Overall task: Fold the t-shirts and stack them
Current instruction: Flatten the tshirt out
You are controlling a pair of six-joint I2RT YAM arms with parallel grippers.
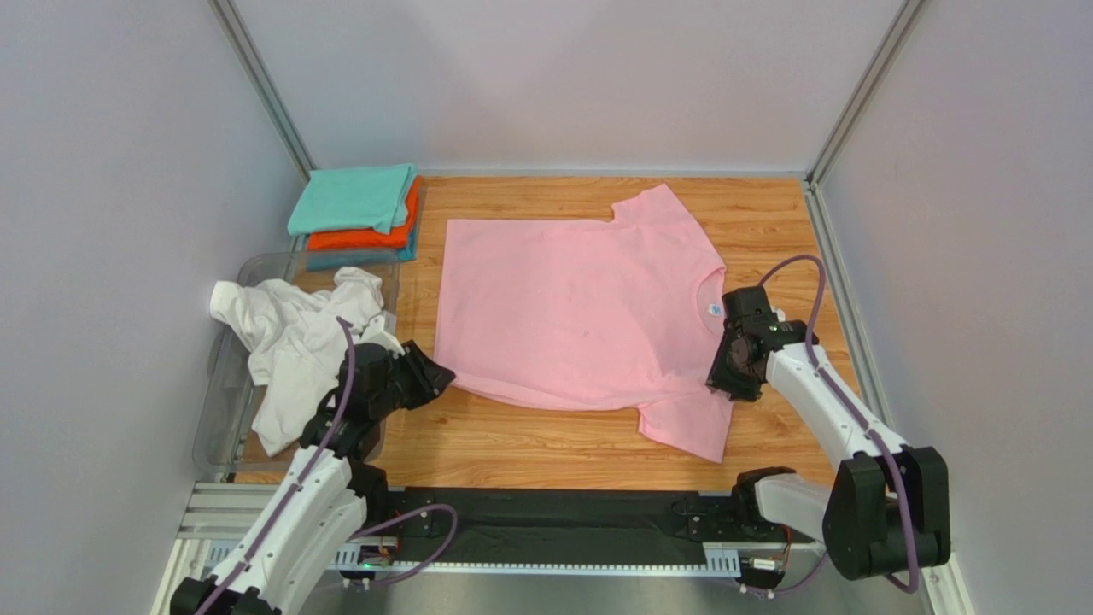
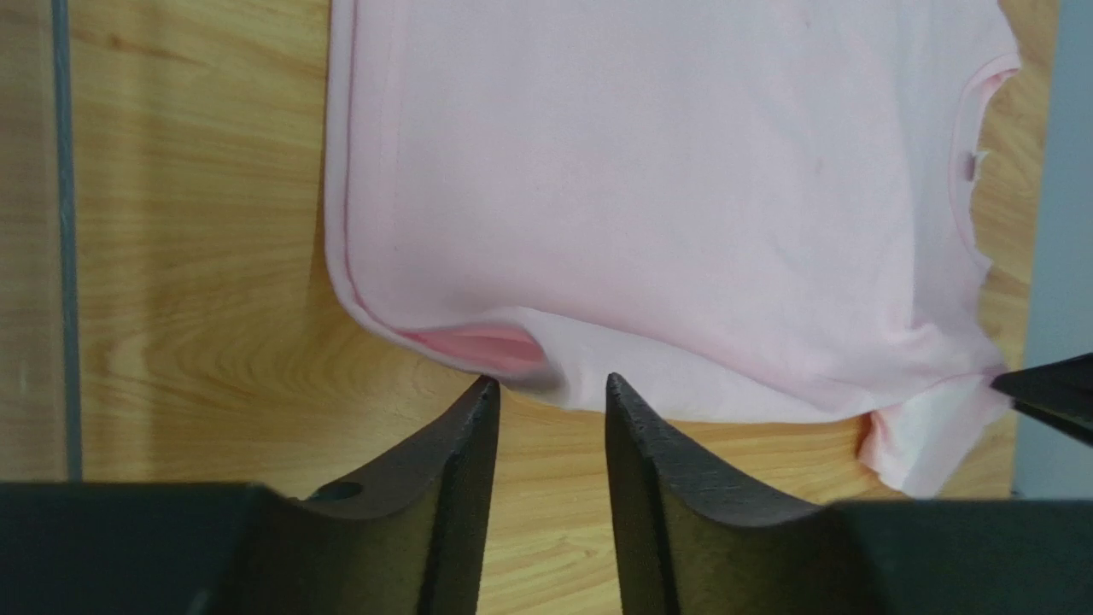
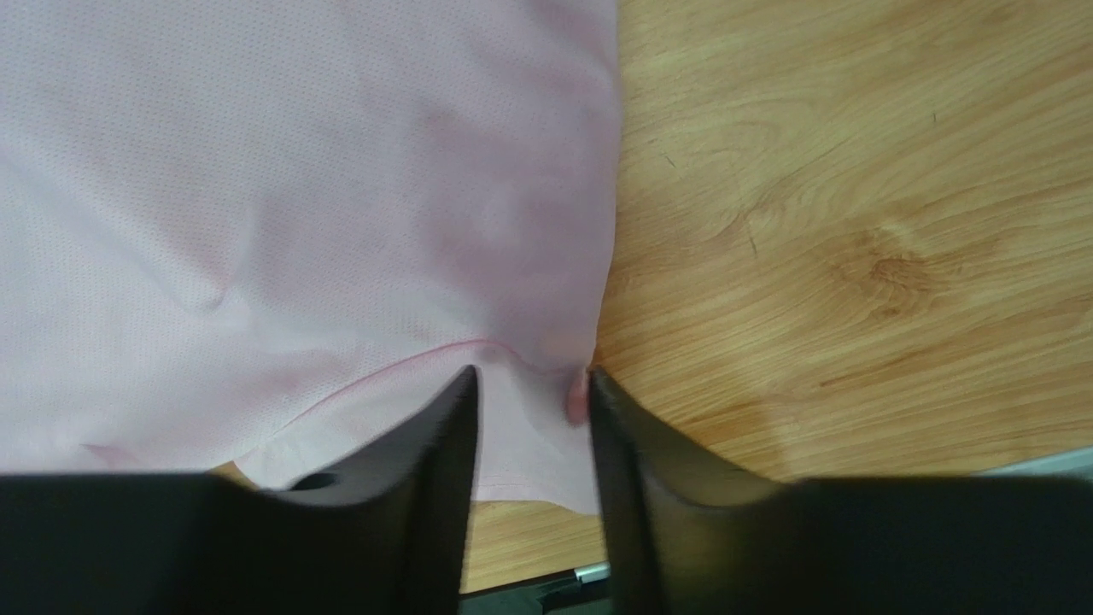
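The light pink t-shirt [image 1: 577, 308] lies spread flat on the wooden table, collar to the right. My left gripper [image 1: 436, 378] is open, its tips at the shirt's near left hem corner [image 2: 481, 346], where the hem gapes a little; nothing is between the jaws [image 2: 549, 382]. My right gripper [image 1: 734, 378] is open and low over the near sleeve, its fingers astride the sleeve's edge [image 3: 530, 374] with pink cloth [image 3: 295, 192] between them. The white t-shirt [image 1: 302, 340] lies crumpled at the left. Teal [image 1: 353, 196], orange [image 1: 372, 237] and blue [image 1: 336, 259] tees are folded in a stack at the back left.
The white tee lies in a clear plastic bin [image 1: 212, 442] along the left edge. A black rail [image 1: 565, 513] runs along the table's near edge between the arm bases. Grey walls close in the left, back and right sides.
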